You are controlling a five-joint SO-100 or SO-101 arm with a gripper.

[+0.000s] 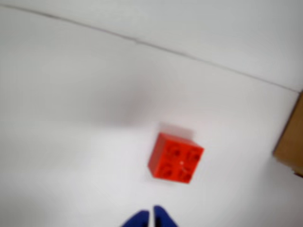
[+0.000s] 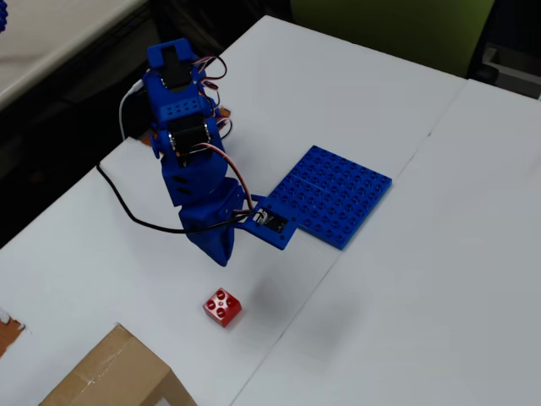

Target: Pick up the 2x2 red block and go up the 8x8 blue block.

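The 2x2 red block (image 2: 222,307) lies on the white table, four studs up; in the wrist view it (image 1: 175,157) sits just above my fingertips. The 8x8 blue block (image 2: 334,194) lies flat on the table to the upper right of the red block in the overhead view; it is out of the wrist view. My blue gripper (image 2: 221,256) hangs above the table a short way up from the red block, not touching it. In the wrist view its two blue fingertips (image 1: 152,218) meet at the bottom edge, shut and empty.
A cardboard box (image 2: 114,375) stands at the bottom left of the overhead view, close to the red block; its corner (image 1: 291,142) shows at the right edge of the wrist view. A black cable (image 2: 127,207) trails left of the arm. A table seam (image 2: 372,203) runs diagonally.
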